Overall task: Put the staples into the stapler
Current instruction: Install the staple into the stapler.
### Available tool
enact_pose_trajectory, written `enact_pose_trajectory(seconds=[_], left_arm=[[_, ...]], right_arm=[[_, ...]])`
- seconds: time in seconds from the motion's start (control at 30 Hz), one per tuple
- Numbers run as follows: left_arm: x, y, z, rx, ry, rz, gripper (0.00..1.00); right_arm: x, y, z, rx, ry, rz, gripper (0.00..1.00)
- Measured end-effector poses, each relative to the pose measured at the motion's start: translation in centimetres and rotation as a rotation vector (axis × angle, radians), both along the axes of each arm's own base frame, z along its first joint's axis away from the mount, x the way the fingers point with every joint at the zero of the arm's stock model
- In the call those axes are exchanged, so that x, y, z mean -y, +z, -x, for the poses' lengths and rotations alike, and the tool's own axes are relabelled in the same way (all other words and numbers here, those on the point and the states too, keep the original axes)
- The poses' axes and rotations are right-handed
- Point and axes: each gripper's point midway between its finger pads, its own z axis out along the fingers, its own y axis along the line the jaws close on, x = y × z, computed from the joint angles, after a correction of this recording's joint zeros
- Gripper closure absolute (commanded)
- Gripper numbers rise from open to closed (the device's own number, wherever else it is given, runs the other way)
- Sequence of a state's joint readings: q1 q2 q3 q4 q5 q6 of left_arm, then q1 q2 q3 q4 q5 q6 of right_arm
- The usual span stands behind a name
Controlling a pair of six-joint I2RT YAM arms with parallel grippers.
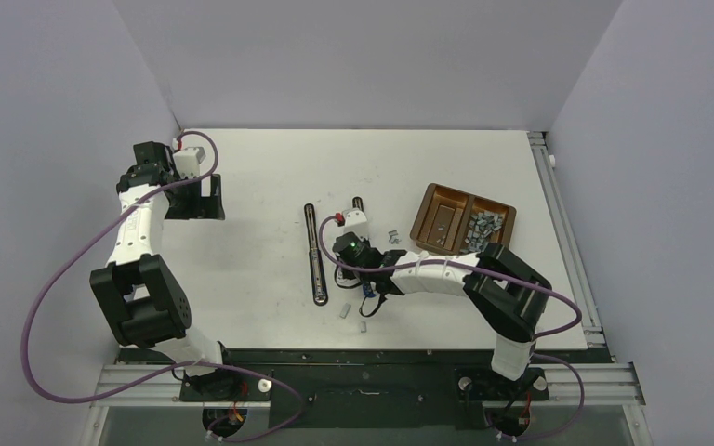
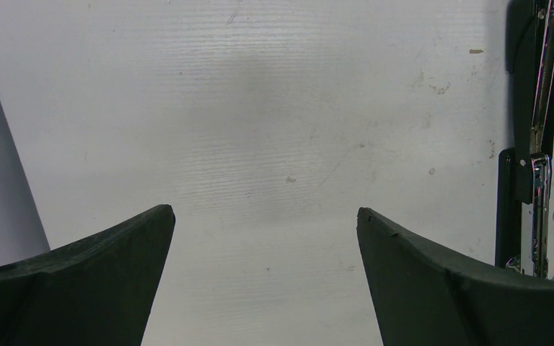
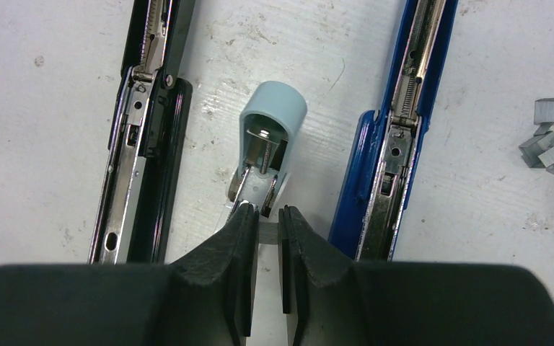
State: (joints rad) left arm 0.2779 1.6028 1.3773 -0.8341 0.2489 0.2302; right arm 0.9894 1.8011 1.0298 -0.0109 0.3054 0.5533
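Note:
My right gripper (image 3: 267,216) is shut on a short silver-grey strip of staples (image 3: 268,232), pinched between the fingertips. The strip sits right at the near end of a small light-blue stapler (image 3: 273,115), which lies open with its metal channel showing. A black stapler (image 3: 148,130) lies open to its left and a blue stapler (image 3: 393,137) to its right. In the top view the right gripper (image 1: 348,249) covers the small stapler. My left gripper (image 2: 265,213) is open over bare table at the far left (image 1: 206,197).
A brown two-compartment tray (image 1: 437,200) at the right holds several staple strips (image 1: 483,223). Loose staples (image 3: 552,140) lie right of the blue stapler, and two more strips (image 1: 344,311) sit near the front edge. The black stapler (image 1: 316,253) shows at the left wrist view's right edge.

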Motion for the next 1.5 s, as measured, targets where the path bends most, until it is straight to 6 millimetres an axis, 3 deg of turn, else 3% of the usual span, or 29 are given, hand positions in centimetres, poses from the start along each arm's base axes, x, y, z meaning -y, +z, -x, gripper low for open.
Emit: enact_pose_trajectory(seconds=[0.53,0.93,1.5], left_arm=[[0.0,0.3,0.0,0.008,-0.004,-0.003,0.04],[0.0,0.5,0.0,0.016,-0.015,-0.012,0.04],[0.0,0.5,0.1,0.016,-0.015,-0.013,0.04]], right_arm=[[0.9,-0.7,0.5,-0.021,-0.022,0.039,0.91],[1.6,-1.2,-1.4,-0.006,-0.034,0.094,0.91],[1.1,-0.7,-2.0,0.011,-0.024,0.109,0.92]])
